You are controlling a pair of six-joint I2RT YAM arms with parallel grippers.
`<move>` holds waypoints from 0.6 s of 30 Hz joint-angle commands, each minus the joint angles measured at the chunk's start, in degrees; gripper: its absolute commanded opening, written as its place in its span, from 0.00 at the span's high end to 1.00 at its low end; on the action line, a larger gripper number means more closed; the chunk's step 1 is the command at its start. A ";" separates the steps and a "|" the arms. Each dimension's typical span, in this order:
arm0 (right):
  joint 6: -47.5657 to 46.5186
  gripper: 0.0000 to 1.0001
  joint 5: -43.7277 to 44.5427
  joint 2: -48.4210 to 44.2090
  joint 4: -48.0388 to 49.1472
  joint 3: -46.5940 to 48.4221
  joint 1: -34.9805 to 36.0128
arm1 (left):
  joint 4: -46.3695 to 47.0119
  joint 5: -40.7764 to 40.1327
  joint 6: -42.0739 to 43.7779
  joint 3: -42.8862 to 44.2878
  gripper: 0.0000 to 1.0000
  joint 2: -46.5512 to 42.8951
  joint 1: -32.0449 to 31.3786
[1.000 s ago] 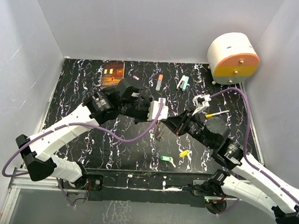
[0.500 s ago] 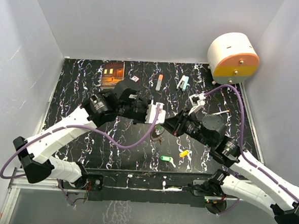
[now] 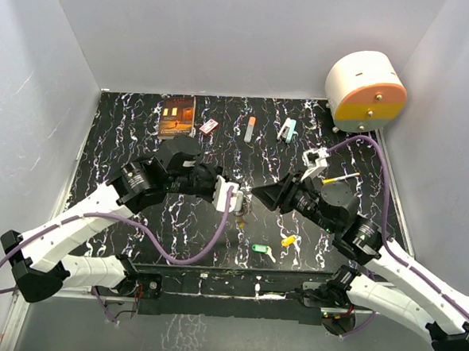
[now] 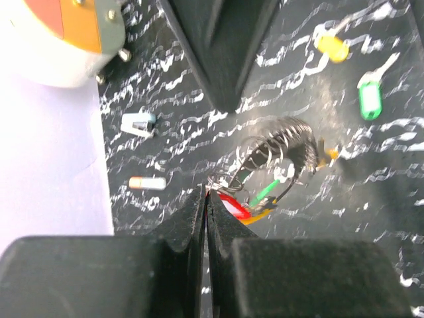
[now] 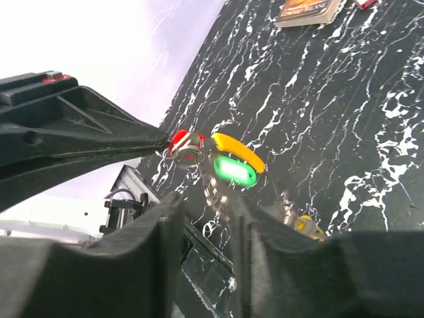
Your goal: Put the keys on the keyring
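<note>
My left gripper (image 3: 234, 204) (image 4: 207, 193) is shut on the red key (image 4: 233, 204) (image 5: 179, 140), which sits on a small wire ring. From it hangs the keyring (image 3: 241, 217): the orange-yellow arc (image 5: 240, 152), the silvery coil (image 4: 281, 142) and a green key (image 5: 233, 169) (image 4: 266, 191). My right gripper (image 3: 255, 195) (image 5: 207, 202) is open, and the blurred coil hangs clear of its fingers. A second green key (image 3: 260, 248) (image 4: 370, 99) and a yellow key (image 3: 289, 241) (image 4: 331, 47) lie loose on the table.
A round white-and-orange drum (image 3: 365, 90) stands at the back right. A small book (image 3: 177, 116), a red-and-white card (image 3: 209, 126), an orange-capped marker (image 3: 249, 129) and a white-teal clip (image 3: 287, 130) lie along the back. The black marbled table (image 3: 125, 137) has grey walls around it.
My left gripper has moved slightly to the left, and the keyring cluster has come with it. The right gripper has stayed close beside it.
</note>
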 commanded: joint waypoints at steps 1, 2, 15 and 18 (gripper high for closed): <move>-2.00 0.57 5.18 -2.57 -2.19 3.98 -0.12 | 2.41 -9.39 8.53 -3.44 1.00 -2.85 -0.07; -2.27 0.50 5.82 -2.76 -2.91 4.09 -0.11 | 2.09 -11.12 9.40 -3.80 1.00 -2.82 0.01; -3.65 0.24 7.75 0.18 -4.53 1.82 -0.11 | 4.89 -12.44 14.08 -3.48 1.00 4.89 18.17; -4.00 0.23 8.63 0.89 -4.54 1.64 -0.20 | 7.54 -11.39 13.81 0.54 1.00 10.45 22.47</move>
